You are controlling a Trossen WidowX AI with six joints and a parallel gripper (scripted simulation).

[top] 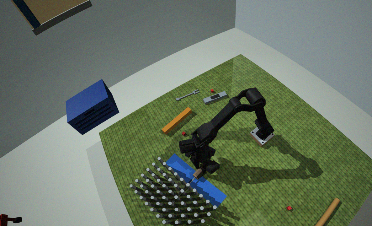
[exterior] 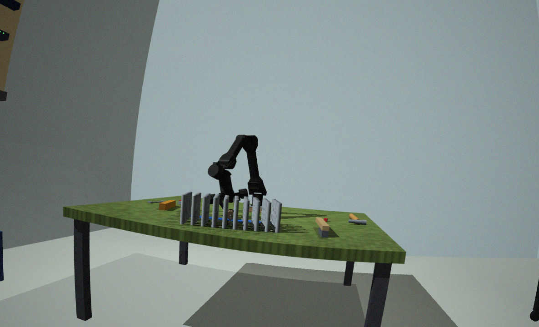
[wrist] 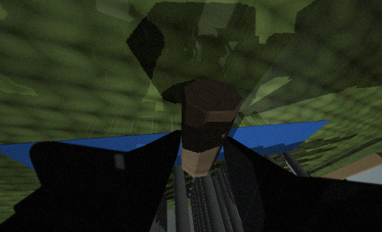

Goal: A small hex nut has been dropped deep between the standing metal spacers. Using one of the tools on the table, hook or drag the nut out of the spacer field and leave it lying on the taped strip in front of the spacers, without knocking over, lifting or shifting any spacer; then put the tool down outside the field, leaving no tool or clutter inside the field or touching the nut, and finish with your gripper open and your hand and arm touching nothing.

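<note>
Fingers [top: 203,169] clamped on the wooden handle [top: 197,173] [wrist: 198,129], a firm hold; its shaft [top: 193,180] enters the spacers [top: 176,197] [exterior: 235,212], where the unseen nut, probably light and slippery, needs hooking through its hole.

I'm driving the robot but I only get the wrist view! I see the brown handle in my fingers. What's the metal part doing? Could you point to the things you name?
Observer: From the top view, its thin metal shaft [top: 193,179] [wrist: 191,187] crosses over the blue strip [top: 215,195] [exterior: 219,219] [wrist: 265,132] and points in among the spacers [top: 188,184] [exterior: 185,208] [wrist: 180,200].
Operator: Cool! Is there another tool if this one's no good?
Observer: Yes, a gray fork-ended one [top: 188,95] [exterior: 154,202] lies on the table, past the orange bar [top: 176,121] [exterior: 167,204] as seen from the spacers.
Operator: What's at the bottom of my arm?
Observer: A pale metal base plate [top: 254,132], with dark bolts at its corners.
</note>
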